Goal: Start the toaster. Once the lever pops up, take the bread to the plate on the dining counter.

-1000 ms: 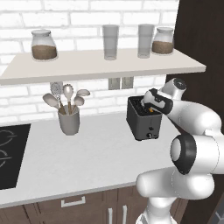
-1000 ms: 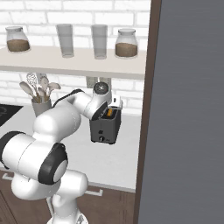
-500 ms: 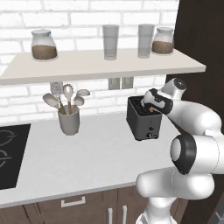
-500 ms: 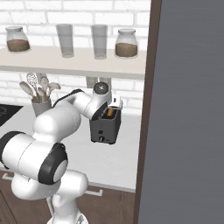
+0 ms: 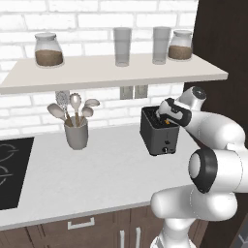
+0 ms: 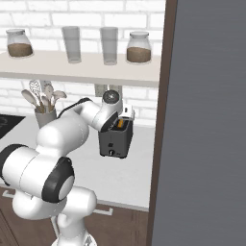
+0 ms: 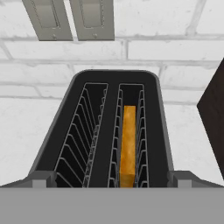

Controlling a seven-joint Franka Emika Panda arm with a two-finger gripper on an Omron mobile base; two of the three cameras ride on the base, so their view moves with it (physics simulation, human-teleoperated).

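Note:
The dark toaster (image 5: 159,136) stands on the pale worktop by the brick wall, also seen in the right base view (image 6: 115,142). From above, the hand view looks into the toaster's (image 7: 109,92) two slots. The bread (image 7: 127,144) sits low in the right slot, its golden edge up; an orange sliver of bread (image 6: 120,125) shows from the right. My gripper (image 5: 163,116) hovers just above the toaster's top, open, with nothing between its fingertips (image 7: 44,179). The plate and the dining counter are out of view.
A grey utensil cup (image 5: 76,134) stands left of the toaster, and a black hob (image 5: 10,169) lies at the far left. A shelf (image 5: 111,72) with jars and glasses hangs overhead. A tall dark panel (image 6: 206,120) rises close on the toaster's right.

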